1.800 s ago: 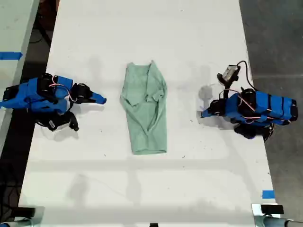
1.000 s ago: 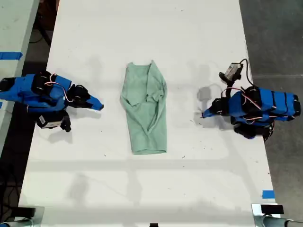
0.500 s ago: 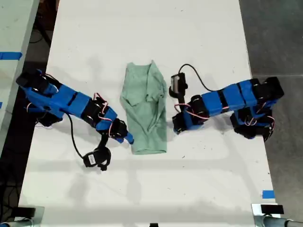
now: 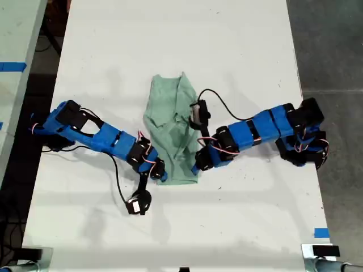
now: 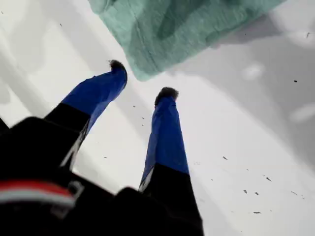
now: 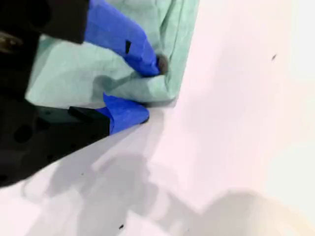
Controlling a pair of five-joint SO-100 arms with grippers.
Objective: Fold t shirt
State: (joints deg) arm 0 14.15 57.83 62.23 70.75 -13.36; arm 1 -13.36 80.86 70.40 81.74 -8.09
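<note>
On white table [image 4: 170, 45]: one t shirt [image 4: 173, 122], unprinted; my first gripper [image 5: 140, 81] open, empty; my second gripper [image 6: 147, 88] parted astride its corner

Bare desk [image 4: 170, 45] surrounds the t shirt [image 4: 173, 122] beyond its collar end. Two arms flank the hem corners; a camera cable [image 4: 122, 181] loops from each.

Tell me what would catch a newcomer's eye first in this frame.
The pale mint t shirt lying lengthwise mid-table, already narrowed into a strip, with two blue arms converging on its near hem from either side of the exterior view. My first end effector hovers open just short of one hem corner. My second end effector is open around the other corner, one finger on the cloth.
</note>
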